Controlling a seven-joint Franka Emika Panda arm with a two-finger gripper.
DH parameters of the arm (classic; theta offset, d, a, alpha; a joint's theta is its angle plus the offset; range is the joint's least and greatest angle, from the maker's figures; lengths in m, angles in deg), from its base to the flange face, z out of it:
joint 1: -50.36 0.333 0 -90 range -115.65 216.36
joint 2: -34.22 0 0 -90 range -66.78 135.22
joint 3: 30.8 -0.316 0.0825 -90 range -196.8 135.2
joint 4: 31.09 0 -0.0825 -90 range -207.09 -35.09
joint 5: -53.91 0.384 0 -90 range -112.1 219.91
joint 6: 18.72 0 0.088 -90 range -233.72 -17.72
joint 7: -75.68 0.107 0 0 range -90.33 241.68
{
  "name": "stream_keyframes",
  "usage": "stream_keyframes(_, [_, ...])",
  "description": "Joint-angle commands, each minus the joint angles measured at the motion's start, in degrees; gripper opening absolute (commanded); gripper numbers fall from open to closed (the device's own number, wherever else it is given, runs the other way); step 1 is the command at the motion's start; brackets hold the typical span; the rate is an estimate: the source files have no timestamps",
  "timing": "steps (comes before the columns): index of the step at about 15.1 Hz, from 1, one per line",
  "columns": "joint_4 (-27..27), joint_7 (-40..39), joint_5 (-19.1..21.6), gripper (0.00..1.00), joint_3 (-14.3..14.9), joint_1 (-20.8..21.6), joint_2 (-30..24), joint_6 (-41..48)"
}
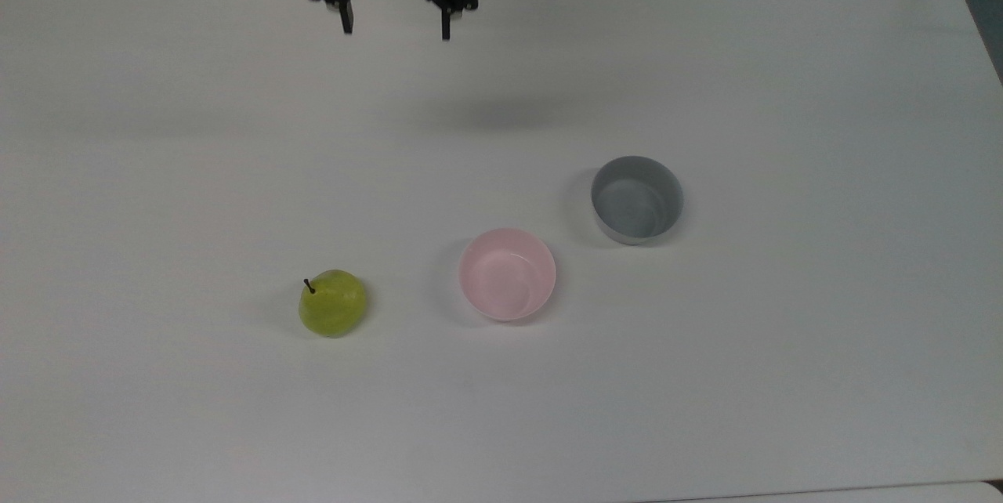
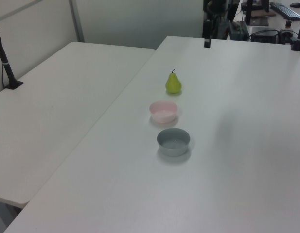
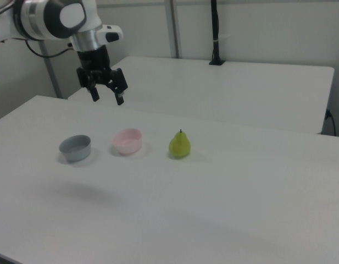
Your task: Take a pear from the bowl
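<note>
We see the pear (image 1: 332,304) upright on the table (image 1: 783,370), beside the pink bowl (image 1: 507,274), well apart from our raised gripper (image 1: 396,25), fingers spread and empty.

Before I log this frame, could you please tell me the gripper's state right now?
Gripper: jaws open, holding nothing, raised above the table.
</note>
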Motion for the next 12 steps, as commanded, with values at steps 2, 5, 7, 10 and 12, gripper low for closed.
stream_keyframes(2, [-3.88, 0.56, 0.82, 1.00, 0.33, 0.78, -5.67, 3.43])
stream_keyframes(5, [-3.88, 0.48, 0.82, 1.00, 0.42, 0.34, -6.12, 4.58])
stream_keyframes(7, [-3.79, 0.30, 0.73, 1.00, 0.42, 0.25, -6.03, 4.49])
stream_keyframes(10, [-3.70, 0.04, 0.73, 1.00, 0.60, 0.16, -5.94, 4.40])
stream_keyframes(12, [-3.70, 0.04, 0.73, 1.00, 0.60, 0.25, -5.86, 4.40])
